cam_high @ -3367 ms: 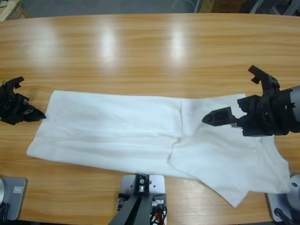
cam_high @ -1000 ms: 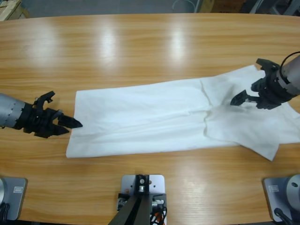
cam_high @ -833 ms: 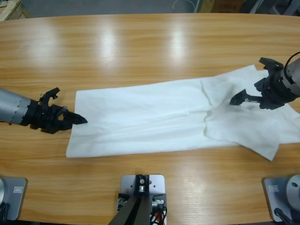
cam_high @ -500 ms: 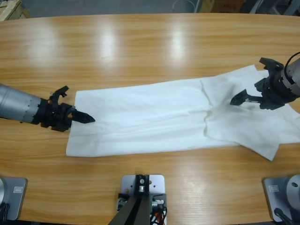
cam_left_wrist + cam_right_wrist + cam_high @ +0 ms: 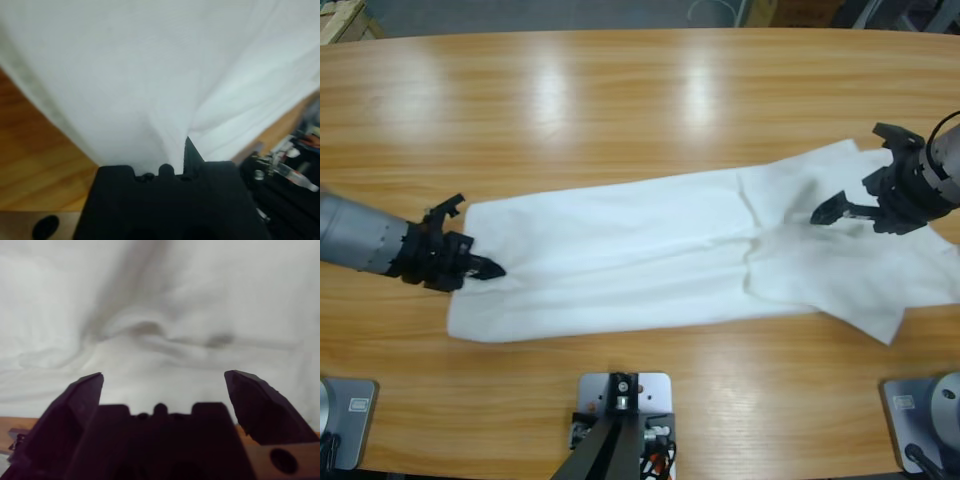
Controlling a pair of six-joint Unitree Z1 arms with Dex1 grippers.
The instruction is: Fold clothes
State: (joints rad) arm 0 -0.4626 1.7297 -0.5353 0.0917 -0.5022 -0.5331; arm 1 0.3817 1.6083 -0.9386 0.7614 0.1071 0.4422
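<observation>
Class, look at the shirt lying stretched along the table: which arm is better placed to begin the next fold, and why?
Probably the left. The left gripper is shut on the white shirt at its end, cloth bunched between its jaws. The right gripper hovers open over the other end, holding nothing.

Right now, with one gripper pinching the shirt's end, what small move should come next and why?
Probably the left gripper should drag the shirt to the left. The right gripper's jaws are open above the cloth, gripping nothing, while the left gripper is already shut on the shirt's other end.
</observation>
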